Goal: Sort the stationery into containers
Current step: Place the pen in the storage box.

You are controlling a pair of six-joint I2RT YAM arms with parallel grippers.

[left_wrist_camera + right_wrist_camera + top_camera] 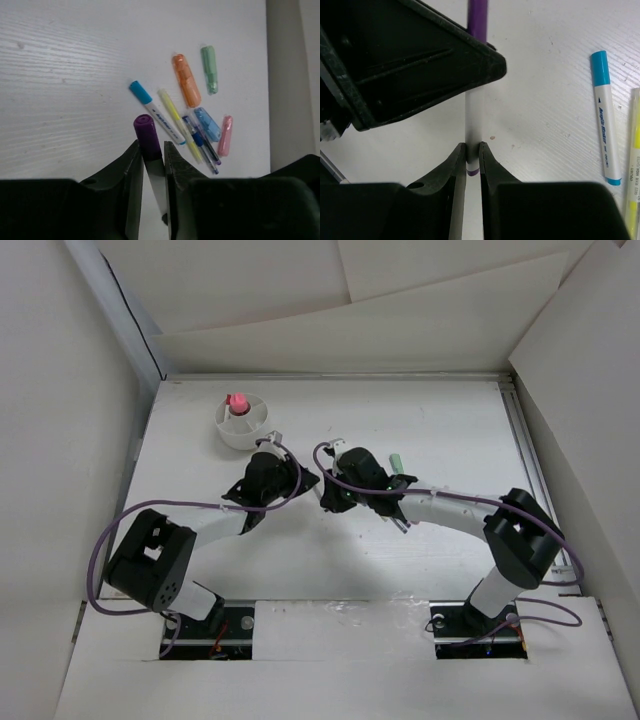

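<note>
Clamping smooth white-barrelled purple-capped marker (145, 131) | left tool (150, 150) clenched on it | right tool (472, 152) gripping its end

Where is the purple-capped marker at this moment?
In both wrist views, the purple-capped marker is clamped by the left gripper and right gripper, left of the blue-capped marker.

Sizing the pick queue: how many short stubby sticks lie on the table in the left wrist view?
4: orange stick, green stick right of it, blue stick below the orange, pink stick right of the blue. Others may be hidden.
</note>
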